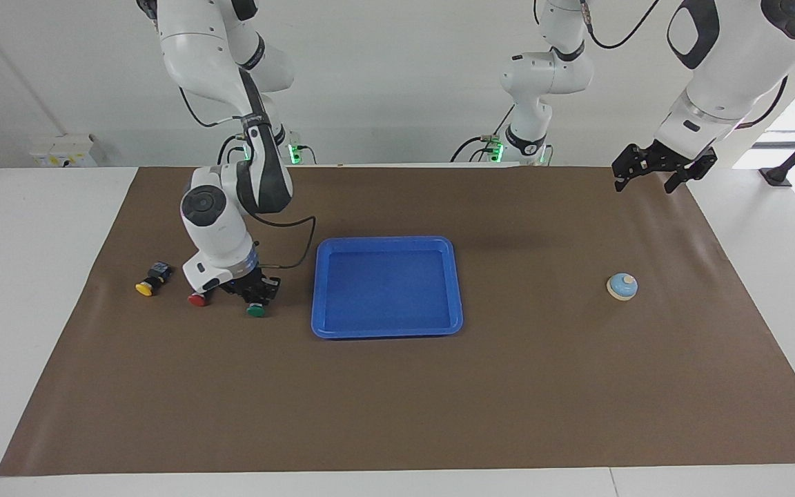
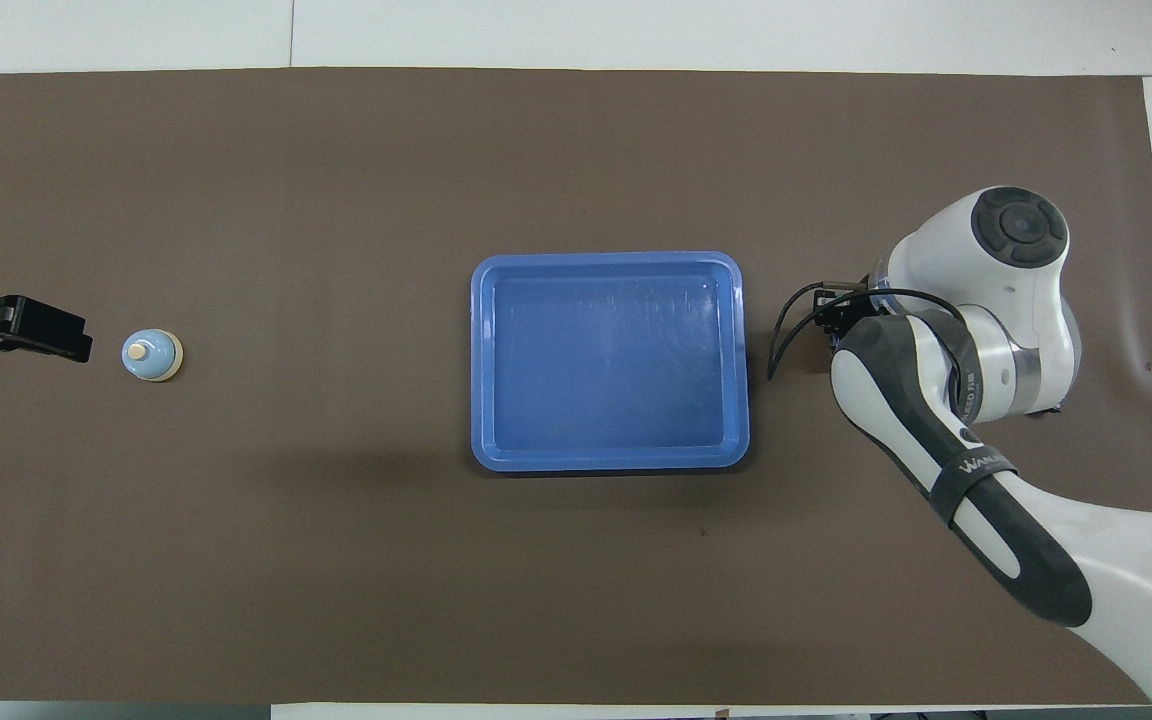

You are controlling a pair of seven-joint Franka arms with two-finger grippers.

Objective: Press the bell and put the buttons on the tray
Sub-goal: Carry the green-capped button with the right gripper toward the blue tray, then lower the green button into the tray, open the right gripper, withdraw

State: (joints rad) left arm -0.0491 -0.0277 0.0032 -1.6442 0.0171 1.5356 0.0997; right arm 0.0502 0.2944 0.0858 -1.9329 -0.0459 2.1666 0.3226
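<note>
Right gripper [image 1: 254, 298] clenched on green-capped black push button [image 1: 255, 310] beside flat blue plastic tray [image 1: 386, 241]; left gripper [image 1: 648, 172] raised, fingers released.

Two white arms with rounded shells, dark grey joint caps and black forearm panels. Black cables loop beside each; green lights glow at both bases. One forearm [image 2: 966, 470] bears white lettering on black.
</note>
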